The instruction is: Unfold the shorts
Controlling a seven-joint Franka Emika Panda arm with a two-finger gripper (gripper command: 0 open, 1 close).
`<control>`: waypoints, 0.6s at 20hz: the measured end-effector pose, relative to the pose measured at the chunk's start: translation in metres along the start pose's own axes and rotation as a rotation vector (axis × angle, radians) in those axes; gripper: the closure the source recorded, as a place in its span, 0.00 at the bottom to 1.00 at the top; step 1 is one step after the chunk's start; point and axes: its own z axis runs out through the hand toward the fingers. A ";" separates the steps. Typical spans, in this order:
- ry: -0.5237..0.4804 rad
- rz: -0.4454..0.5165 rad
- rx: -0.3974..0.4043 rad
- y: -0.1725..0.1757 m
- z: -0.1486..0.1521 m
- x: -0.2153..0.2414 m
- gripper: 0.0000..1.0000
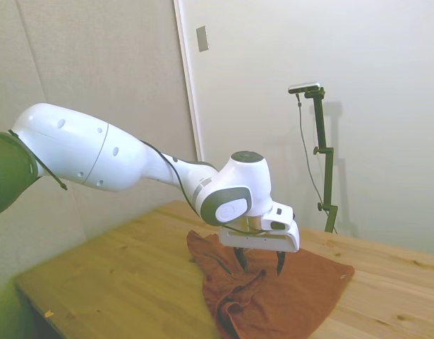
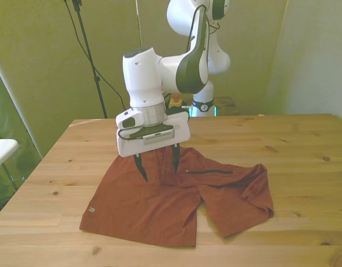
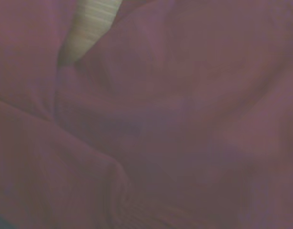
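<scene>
Your white arm bends down from the top of the front view, wrist tipped so the gripper points at the soft rust-orange fabric shorts. Its two dark fingers stand spread apart, tips at the cloth near the fold. The shorts lie rumpled across the middle of the wooden worktop, filling the wrist view.

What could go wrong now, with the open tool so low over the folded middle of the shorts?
1. The tool hangs open over the folded strip of the shorts. If it closes there, it may pinch several layers together, so the fold would lift instead of opening.
2. One leg lies bunched on the front view's right; dragging might wrinkle it further.
3. Descending further, the fingertips might press into the table.
</scene>
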 end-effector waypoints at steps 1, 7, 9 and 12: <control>-0.003 -0.005 0.002 -0.003 0.003 0.001 0.00; -0.017 -0.018 0.006 -0.012 0.012 0.000 1.00; -0.023 -0.017 0.005 -0.012 0.015 -0.002 1.00; -0.034 -0.014 0.003 -0.010 0.021 -0.005 1.00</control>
